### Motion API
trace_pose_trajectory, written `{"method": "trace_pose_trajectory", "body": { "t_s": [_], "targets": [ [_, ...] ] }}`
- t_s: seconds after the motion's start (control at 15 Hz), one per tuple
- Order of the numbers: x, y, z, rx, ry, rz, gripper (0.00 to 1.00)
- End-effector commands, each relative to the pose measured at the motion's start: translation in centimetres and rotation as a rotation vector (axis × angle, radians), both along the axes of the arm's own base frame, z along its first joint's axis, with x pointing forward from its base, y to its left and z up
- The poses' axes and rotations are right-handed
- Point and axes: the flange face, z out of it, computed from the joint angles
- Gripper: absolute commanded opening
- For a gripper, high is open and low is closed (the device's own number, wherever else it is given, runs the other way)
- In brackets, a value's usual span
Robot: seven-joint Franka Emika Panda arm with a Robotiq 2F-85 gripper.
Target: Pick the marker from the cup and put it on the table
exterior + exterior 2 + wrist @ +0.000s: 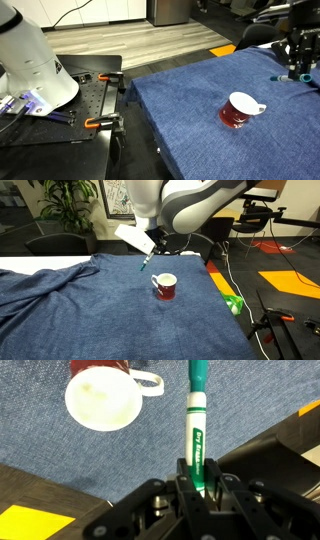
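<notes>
The setting is an office-type room with a wood floor; a table [185,125] covered in blue denim-like cloth fills most of both exterior views [90,315]. The cup [240,110], dark red with a white inside and a white handle, stands upright on the cloth [164,285]. In an exterior view the hand [151,252] is above the table, to the left of the cup and slightly farther back, clear of it. The wrist view shows the hand [198,472] closed on the white barrel of the marker [196,425], with the green cap end pointing away from the hand over the cloth. The cup [103,400] lies to the left of the marker there, well apart from it. Whether the marker tip [144,267] touches the cloth cannot be determined. A black bench [95,100] with orange clamps stands to the left of the table.
</notes>
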Motion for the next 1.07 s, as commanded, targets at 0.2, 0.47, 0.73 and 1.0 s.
{"method": "trace_pose_trajectory", "body": {
  "t_s": [0.2, 0.47, 0.73, 1.0],
  "targets": [
    [4.6, -2.3, -0.9, 0.107, 0.032, 0.096, 0.05],
    [5.7, -3.6, -4.0, 0.141, 0.072, 0.152, 0.05],
    [6.5, -4.3, -6.5, 0.157, 0.099, 0.18, 0.47],
    [7.0, -4.0, -6.7, 0.155, 0.104, 0.199, 0.76]
  ]
}}
